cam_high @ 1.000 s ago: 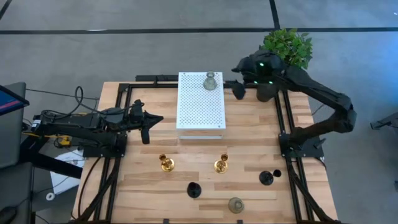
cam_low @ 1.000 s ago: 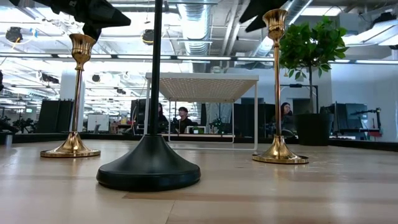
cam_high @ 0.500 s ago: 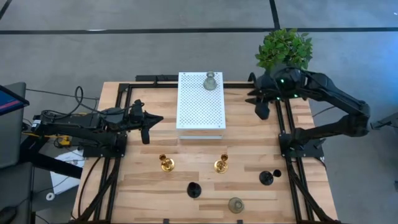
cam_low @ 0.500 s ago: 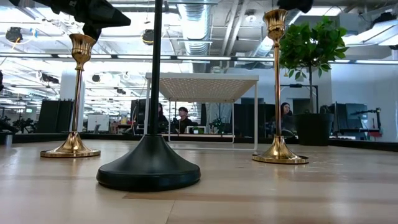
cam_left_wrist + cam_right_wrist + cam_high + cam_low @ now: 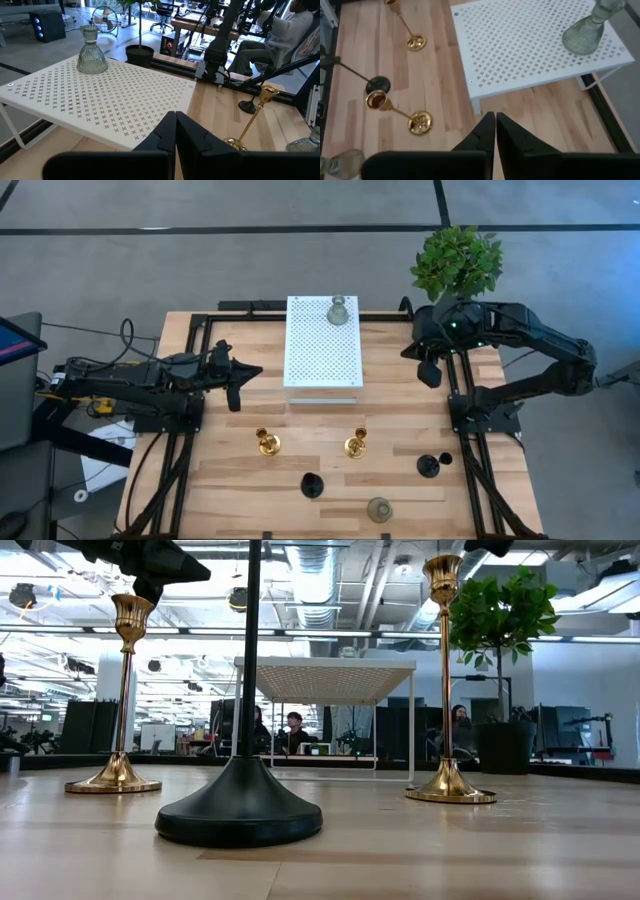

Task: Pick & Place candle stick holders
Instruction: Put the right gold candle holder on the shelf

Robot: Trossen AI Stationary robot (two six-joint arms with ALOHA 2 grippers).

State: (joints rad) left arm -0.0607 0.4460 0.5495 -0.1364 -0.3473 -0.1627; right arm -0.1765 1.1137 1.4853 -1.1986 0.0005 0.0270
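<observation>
A grey-green candlestick holder (image 5: 338, 310) stands by its base on the far end of the white perforated shelf (image 5: 322, 355); it also shows in the left wrist view (image 5: 91, 52) and the right wrist view (image 5: 587, 30). Two gold holders (image 5: 267, 443) (image 5: 356, 445), two black holders (image 5: 312, 485) (image 5: 429, 466) and a second grey-green holder (image 5: 379, 509) stand upright on the wooden table's near half. My left gripper (image 5: 236, 392) is shut and empty, left of the shelf. My right gripper (image 5: 430, 373) is shut and empty, above the table's right side, to the right of the shelf.
A potted plant with green leaves (image 5: 458, 260) stands at the far right corner behind my right arm. Black rails (image 5: 455, 380) run along the table's left and right sides. Bare wood lies between the shelf and the row of holders. People sit in the room beyond the table (image 5: 293, 730).
My right gripper has drawn away from the shelf's far right corner, going toward the table's right edge and then toward its near edge. The holder on the shelf and the holders on the table have stayed in place.
</observation>
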